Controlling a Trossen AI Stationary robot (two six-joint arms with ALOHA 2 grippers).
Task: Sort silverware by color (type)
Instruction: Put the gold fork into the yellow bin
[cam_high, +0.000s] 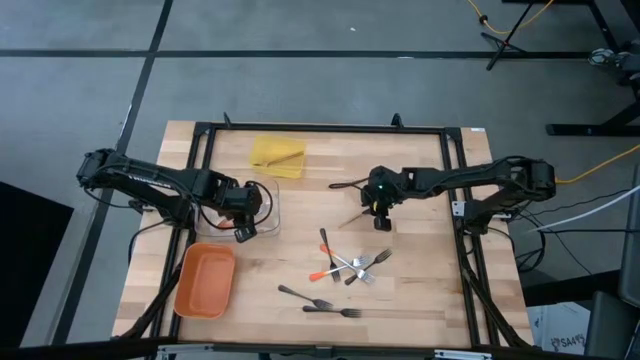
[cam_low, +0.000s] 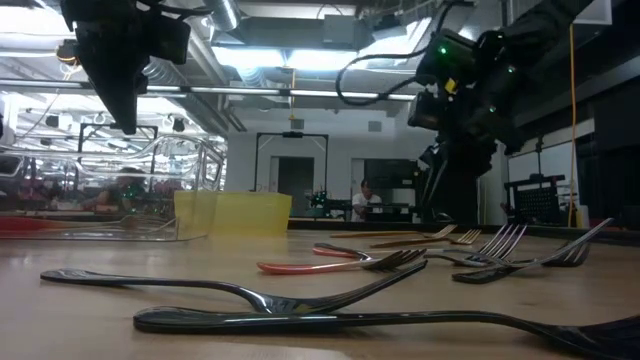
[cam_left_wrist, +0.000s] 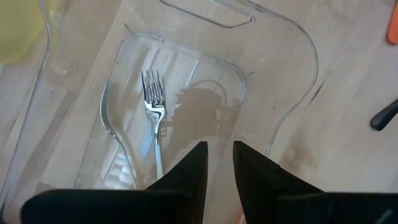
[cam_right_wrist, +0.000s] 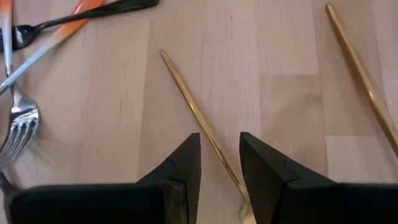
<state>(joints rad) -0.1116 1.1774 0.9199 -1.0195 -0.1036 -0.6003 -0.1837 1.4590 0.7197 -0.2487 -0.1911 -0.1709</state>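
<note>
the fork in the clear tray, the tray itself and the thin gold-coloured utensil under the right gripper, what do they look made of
The fork: likely polished metal, with bright mirror glints on the tines.
The clear tray: probably transparent plastic, since the wood table shows through and the rims catch light.
The gold-coloured utensil: slim and evenly golden with a soft sheen, perhaps brass-toned metal, though wood is possible.

A shiny silver fork (cam_left_wrist: 153, 109) lies flat in the clear tray (cam_left_wrist: 273, 118), tines away from the left claw. Two tan, gold-toned utensils (cam_high: 355, 184) lie on the counter (cam_high: 420, 300) near the right claw; one (cam_right_wrist: 199, 118) runs between its fingers. Silver forks with orange handle tips (cam_high: 335, 270) cross in a loose pile mid-counter. Two dark forks (cam_high: 320, 303) lie side by side near the front edge.
</note>
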